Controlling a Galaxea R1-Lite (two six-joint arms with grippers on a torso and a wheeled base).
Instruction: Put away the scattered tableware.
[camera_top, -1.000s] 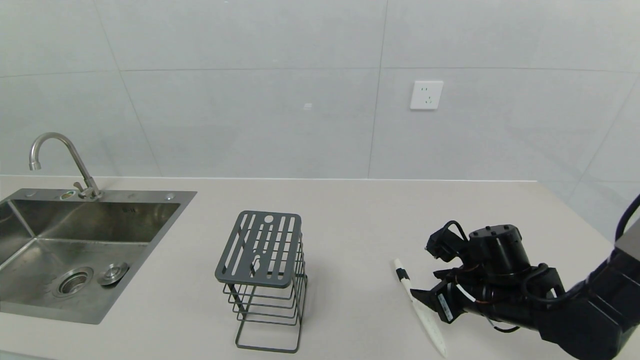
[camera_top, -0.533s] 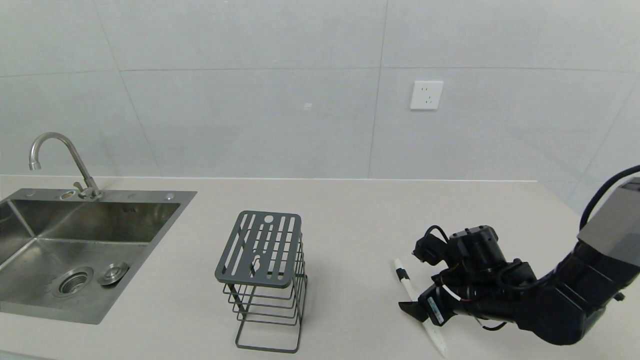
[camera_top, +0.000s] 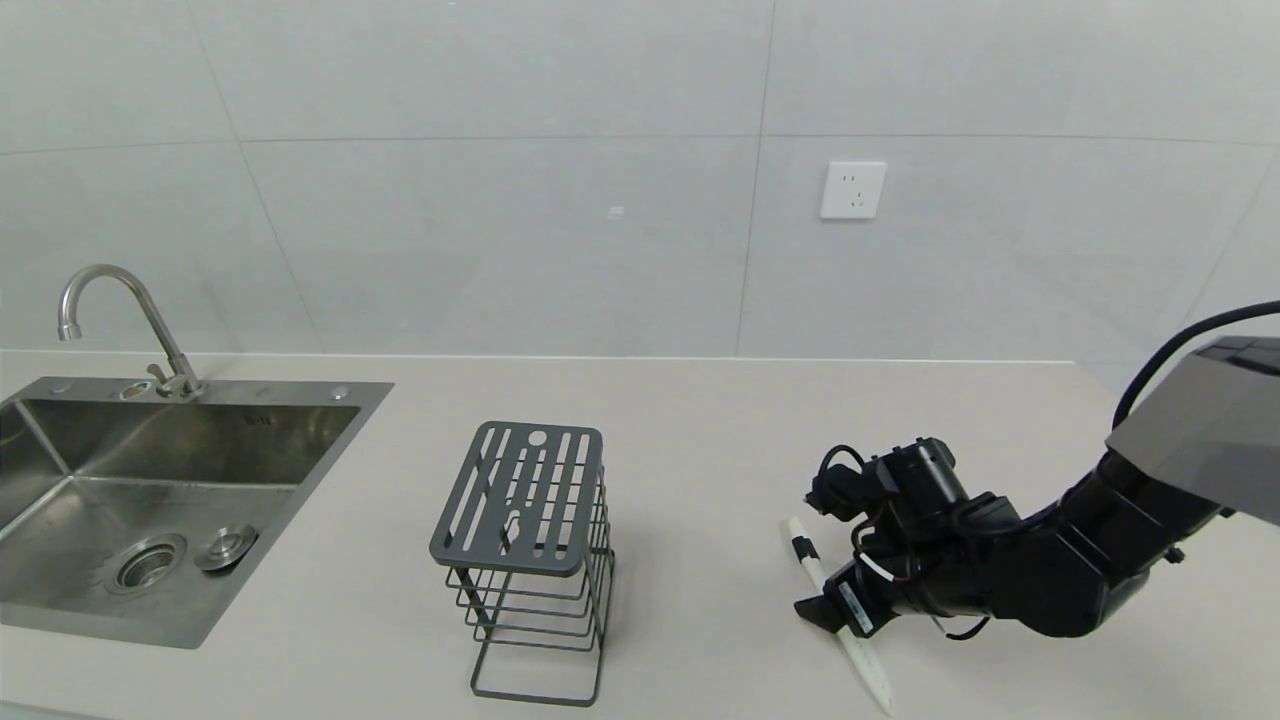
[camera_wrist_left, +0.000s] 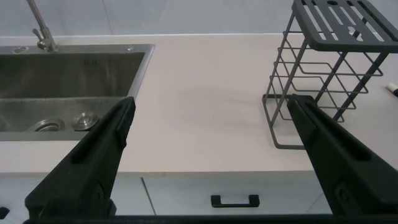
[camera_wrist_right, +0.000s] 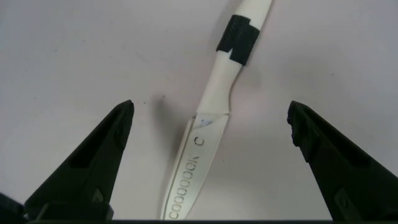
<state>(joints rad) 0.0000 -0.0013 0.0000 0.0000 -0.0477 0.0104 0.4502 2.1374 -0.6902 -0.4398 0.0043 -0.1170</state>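
Quick tally: one white knife (camera_top: 812, 566) is counted, and one dark wire rack (camera_top: 520, 500). One steel sink (camera_top: 290, 392) is seen, fitted with one faucet (camera_top: 152, 322), one drain (camera_top: 150, 562) and one loose stopper (camera_top: 226, 548). One wall socket (camera_top: 853, 190) is spotted, plus one drawer handle (camera_wrist_left: 235, 200).

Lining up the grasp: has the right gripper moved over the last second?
Yes. The right gripper has shifted left, toward the rack; its open jaws now hang either side of the knife.
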